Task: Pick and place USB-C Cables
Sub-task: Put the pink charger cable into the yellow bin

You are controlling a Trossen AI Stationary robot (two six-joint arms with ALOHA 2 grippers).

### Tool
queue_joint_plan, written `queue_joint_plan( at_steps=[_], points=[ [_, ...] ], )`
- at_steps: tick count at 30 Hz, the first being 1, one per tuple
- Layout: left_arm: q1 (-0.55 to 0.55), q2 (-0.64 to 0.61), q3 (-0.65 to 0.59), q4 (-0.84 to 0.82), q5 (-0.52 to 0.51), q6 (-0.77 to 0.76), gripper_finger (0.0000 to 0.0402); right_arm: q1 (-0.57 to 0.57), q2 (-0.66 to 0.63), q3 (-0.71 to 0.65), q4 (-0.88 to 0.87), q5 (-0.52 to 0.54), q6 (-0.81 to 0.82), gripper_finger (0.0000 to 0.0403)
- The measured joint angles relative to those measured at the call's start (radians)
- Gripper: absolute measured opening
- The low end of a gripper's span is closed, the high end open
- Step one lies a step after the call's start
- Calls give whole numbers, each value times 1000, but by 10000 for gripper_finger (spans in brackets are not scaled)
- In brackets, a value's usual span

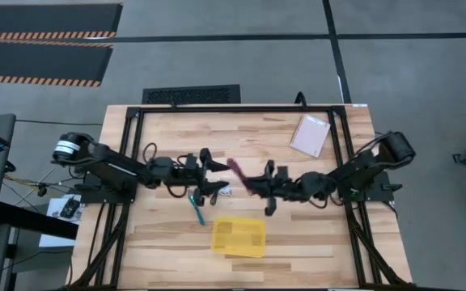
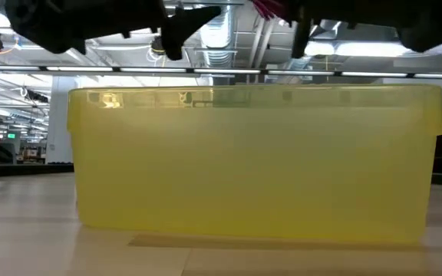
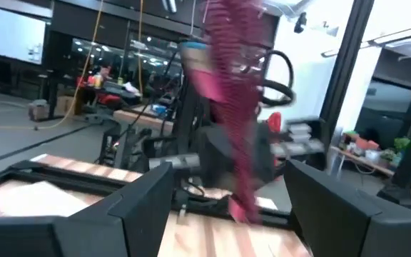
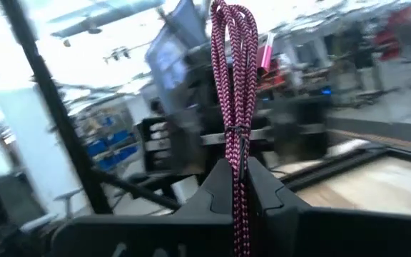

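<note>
My right gripper [image 1: 257, 186] is above the table's middle, shut on the dark red braided cable bundle [image 4: 235, 71], which also shows in the high view [image 1: 239, 171]. My left gripper [image 1: 215, 175] faces it from the left, open and touching nothing. In the left wrist view its fingers [image 3: 138, 203] stand apart, with the red cable [image 3: 234, 114] hanging in the air ahead of them. The teal cable [image 1: 198, 210] lies on the table below the left gripper, and something small and white [image 1: 226, 191] lies beside it. A small black cable shows by the white thing. My right gripper pinches the dark red cable bundle between its two fingers at the banded part near one end [image 4: 237, 153]. The looped length, with a pink plug [image 4: 266, 53], sticks out past the fingertips toward the left arm. The bundle is lifted clear of the table.
The yellow tray [image 1: 239, 236] stands near the table's near edge, below both grippers, and fills the low view [image 2: 252, 161]. The pale pink packet [image 1: 310, 135] lies toward the far right corner. A black frame borders the tabletop.
</note>
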Motion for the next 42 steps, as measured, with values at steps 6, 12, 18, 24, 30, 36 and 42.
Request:
queue_joint_plan(
  at_steps=[6, 12, 18, 24, 30, 36, 42],
  points=[
    [-3, 15, 15, 6, 45, -5, 258, -1, 43, 43, -4, -19, -6, 18],
    [-4, 9, 15, 42, 17, 6, 258, -7, 43, 43, -8, -27, -2, 14],
    [-5, 9, 15, 44, -15, 5, 258, -8, 43, 43, -8, -27, -1, 20],
    [-5, 18, 28, 33, -20, -2, 258, -15, 43, 44, -35, -26, 20, 16],
    [-11, 19, 89, -76, -8, 39, 258, -24, 42, 44, -64, -26, 51, 21],
    [-13, 19, 82, -89, -14, 47, 238, -20, 42, 44, -60, -25, 43, 21],
    [-13, 19, 82, -89, -44, 47, 132, -20, 42, 44, -61, -25, 42, 26]
  ],
)
